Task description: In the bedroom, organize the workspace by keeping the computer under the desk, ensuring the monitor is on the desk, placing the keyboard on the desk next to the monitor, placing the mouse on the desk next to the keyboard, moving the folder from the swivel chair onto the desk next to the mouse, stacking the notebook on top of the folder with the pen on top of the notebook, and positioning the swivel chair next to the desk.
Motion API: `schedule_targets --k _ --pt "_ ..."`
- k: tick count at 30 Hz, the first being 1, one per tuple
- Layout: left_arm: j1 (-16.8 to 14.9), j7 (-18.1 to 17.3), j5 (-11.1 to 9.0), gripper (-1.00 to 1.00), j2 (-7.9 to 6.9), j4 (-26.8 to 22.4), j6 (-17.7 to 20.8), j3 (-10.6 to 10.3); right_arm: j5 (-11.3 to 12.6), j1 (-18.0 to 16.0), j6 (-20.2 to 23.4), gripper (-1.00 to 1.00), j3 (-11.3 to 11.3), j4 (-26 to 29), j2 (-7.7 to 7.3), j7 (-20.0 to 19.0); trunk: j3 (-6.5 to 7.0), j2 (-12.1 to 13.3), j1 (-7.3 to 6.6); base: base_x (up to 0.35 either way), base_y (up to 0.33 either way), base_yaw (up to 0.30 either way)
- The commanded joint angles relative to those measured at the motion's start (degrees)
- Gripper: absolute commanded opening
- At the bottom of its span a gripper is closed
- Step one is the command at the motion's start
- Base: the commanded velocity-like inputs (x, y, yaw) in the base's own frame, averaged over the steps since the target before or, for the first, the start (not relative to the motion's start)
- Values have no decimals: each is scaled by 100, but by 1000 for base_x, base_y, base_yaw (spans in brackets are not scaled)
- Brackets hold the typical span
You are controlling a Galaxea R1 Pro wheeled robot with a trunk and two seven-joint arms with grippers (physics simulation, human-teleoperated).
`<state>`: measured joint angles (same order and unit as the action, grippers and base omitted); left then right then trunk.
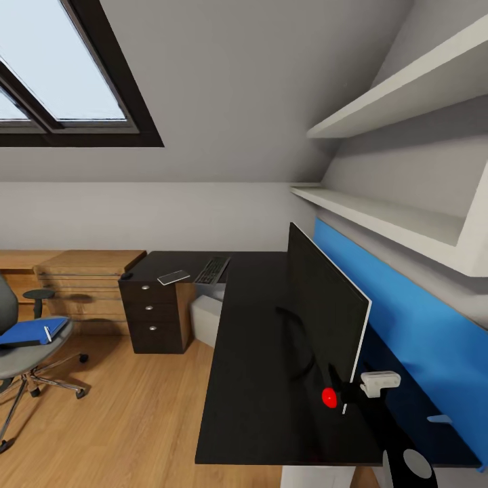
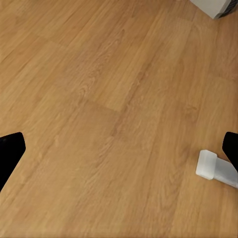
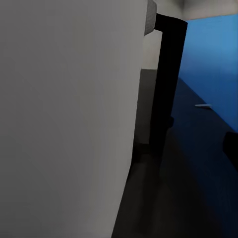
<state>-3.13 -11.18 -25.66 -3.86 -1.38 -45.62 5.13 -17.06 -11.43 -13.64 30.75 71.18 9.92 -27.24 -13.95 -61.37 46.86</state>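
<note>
The monitor stands on the black desk, seen nearly edge-on. My right gripper is at its near lower corner, open; in the right wrist view the monitor's grey back lies close against the camera and one finger shows beside it. The keyboard and a pale flat item lie on the desk's far wing, with a small dark mouse at its corner. The blue folder rests on the swivel chair. The computer sits under the desk. My left gripper hangs open over the floor.
A dark drawer unit carries the desk's far end, with a wooden cabinet beside it. A blue wall panel and white shelves run behind the monitor. Wooden floor spreads between chair and desk. A white part lies near the left fingers.
</note>
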Motion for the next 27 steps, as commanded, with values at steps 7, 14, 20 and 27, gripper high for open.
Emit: schedule_targets --k 7,14,20,27 --pt "-4 -60 -18 100 -4 6 -8 41 -61 -8 -34 100 27 1 8 -27 -7 -5 0 0 10 0" --pt "-4 -60 -18 100 -2 6 -8 43 -61 -8 -34 100 27 1 8 -27 -7 -5 0 0 89 0" --pt "-4 -60 -18 100 -8 6 -8 41 -61 -8 -35 100 27 -7 8 -29 -7 -5 0 0 14 0" --pt "-7 -60 -18 100 -9 6 -8 41 -61 -8 -36 100 27 -7 8 -29 -7 -5 0 0 2 0"
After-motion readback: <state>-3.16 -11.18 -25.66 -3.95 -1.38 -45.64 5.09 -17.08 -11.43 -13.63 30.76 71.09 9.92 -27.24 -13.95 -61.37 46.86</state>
